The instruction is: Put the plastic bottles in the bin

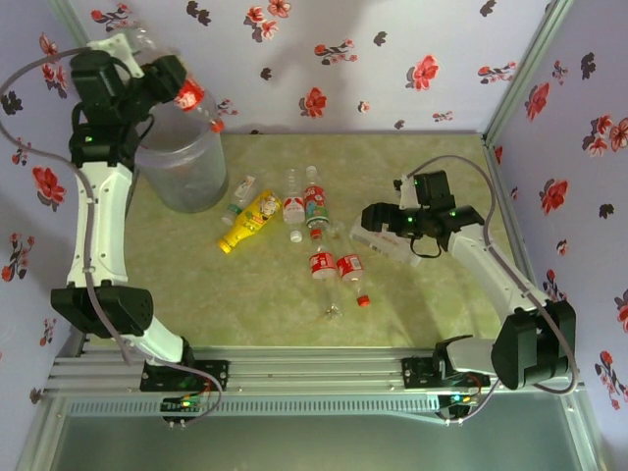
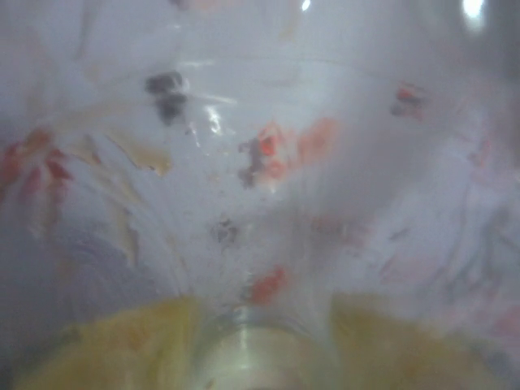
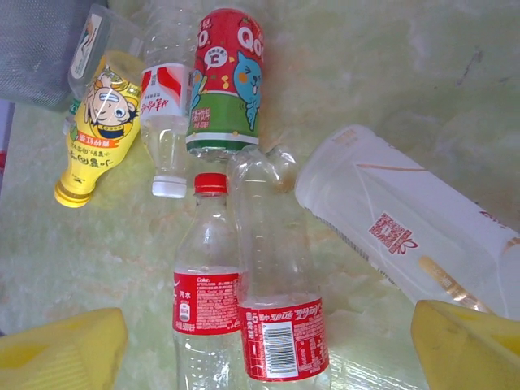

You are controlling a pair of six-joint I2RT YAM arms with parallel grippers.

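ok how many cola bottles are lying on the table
2, mid-table: a red-capped cola bottle and a second cola bottle alongside it. Others may be hidden in the bin.

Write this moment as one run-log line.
left tool: shut on bottle above bin | right tool: open over loose bottles

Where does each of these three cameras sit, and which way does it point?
Top external: fixed above and behind the arms, looking down at the table; both arms show, left gripper holding a red-labelled bottle over the bin.
Left wrist: on the left arm, peering through that blurred bottle; yellow pads show.
Right wrist: on the right arm, facing down at the yellow bottle and others; yellow fingertips show.
Shared: the yellow bottle, in top and right wrist.
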